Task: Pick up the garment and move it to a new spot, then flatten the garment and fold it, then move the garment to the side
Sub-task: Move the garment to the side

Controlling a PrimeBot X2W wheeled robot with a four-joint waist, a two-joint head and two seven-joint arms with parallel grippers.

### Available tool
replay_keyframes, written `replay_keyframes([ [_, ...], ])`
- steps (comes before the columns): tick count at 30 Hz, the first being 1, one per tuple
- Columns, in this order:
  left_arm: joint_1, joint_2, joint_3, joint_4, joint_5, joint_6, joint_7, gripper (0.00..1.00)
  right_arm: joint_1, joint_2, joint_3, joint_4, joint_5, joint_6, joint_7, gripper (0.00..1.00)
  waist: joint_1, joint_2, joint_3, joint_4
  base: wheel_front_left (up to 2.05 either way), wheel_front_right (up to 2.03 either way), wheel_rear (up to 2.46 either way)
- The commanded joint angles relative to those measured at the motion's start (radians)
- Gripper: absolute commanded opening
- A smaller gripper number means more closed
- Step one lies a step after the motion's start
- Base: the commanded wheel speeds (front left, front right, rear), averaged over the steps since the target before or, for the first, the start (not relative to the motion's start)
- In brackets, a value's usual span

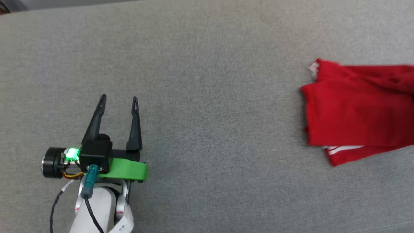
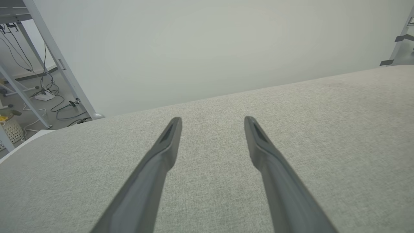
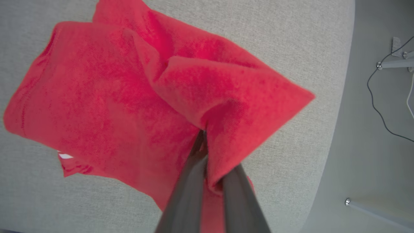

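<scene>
The garment (image 1: 357,111) is a folded red shirt with a strip of white trim, lying at the right edge of the head view on the grey fabric surface (image 1: 207,81). In the right wrist view the garment (image 3: 106,100) spreads below the camera, and my right gripper (image 3: 202,139) is shut on a raised fold of its red cloth, which drapes over one finger. My left gripper (image 1: 119,101) hovers open over bare fabric at the lower left, far from the garment, with nothing between its fingers (image 2: 168,142).
The grey surface's edge (image 3: 339,106) runs close to the garment on the right wrist view's right, with floor, cables and frame legs (image 3: 388,64) beyond. The left wrist view shows a pale wall and a metal frame with cables (image 2: 45,81) past the far edge.
</scene>
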State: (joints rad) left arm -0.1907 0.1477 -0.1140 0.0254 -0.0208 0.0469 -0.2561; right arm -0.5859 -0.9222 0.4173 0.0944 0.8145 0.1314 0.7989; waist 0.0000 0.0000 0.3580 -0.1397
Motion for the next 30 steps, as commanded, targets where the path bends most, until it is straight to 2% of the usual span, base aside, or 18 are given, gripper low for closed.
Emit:
replay_keyframes([
  [1, -0.026, 0.013, 0.005, -0.013, 0.012, -0.006, -0.006, 1.00, -0.032, -0.013, -0.018, 0.029, -0.014, -0.001, -0.018, 0.00, 0.0000, 0.0000, 0.099, -0.019, 0.00, 0.00, 0.00],
  [8, -0.052, 0.033, 0.001, -0.070, 0.029, 0.001, -0.006, 1.00, -0.105, -0.070, -0.075, 0.183, -0.070, -0.001, -0.061, 0.00, 0.0000, 0.0000, 0.177, -0.011, 0.00, 0.00, 0.00],
  [15, -0.072, 0.049, 0.001, -0.099, 0.031, 0.003, -0.006, 1.00, -0.154, -0.068, -0.174, 0.321, -0.132, -0.001, -0.089, 0.00, 0.0000, 0.0000, 0.222, 0.001, 0.00, 0.00, 0.00],
  [22, -0.066, 0.053, -0.006, -0.111, 0.033, 0.017, -0.006, 1.00, -0.185, -0.023, -0.270, 0.440, -0.205, -0.001, -0.148, 0.00, 0.0000, 0.0000, 0.225, 0.014, 0.00, 0.00, 0.00],
  [23, -0.065, 0.052, -0.006, -0.109, 0.032, 0.019, -0.006, 1.00, -0.188, -0.015, -0.279, 0.450, -0.212, -0.001, -0.160, 0.16, 0.0000, 0.0000, 0.220, 0.015, 0.00, 0.00, 0.00],
  [24, -0.062, 0.052, -0.006, -0.107, 0.031, 0.021, -0.006, 1.00, -0.192, -0.005, -0.288, 0.460, -0.224, -0.001, -0.177, 0.83, 0.0000, 0.0000, 0.213, 0.015, 0.00, 0.00, 0.00],
  [25, -0.059, 0.051, -0.005, -0.104, 0.029, 0.023, -0.006, 1.00, -0.193, 0.005, -0.291, 0.469, -0.234, -0.001, -0.187, 1.00, 0.0000, 0.0000, 0.205, 0.016, 0.00, 0.00, 0.00],
  [30, -0.037, 0.042, -0.005, -0.088, 0.017, 0.035, -0.006, 1.00, -0.186, 0.035, -0.296, 0.500, -0.255, -0.001, -0.220, 1.00, 0.0000, 0.0000, 0.138, 0.023, 0.00, 0.00, 0.00],
])
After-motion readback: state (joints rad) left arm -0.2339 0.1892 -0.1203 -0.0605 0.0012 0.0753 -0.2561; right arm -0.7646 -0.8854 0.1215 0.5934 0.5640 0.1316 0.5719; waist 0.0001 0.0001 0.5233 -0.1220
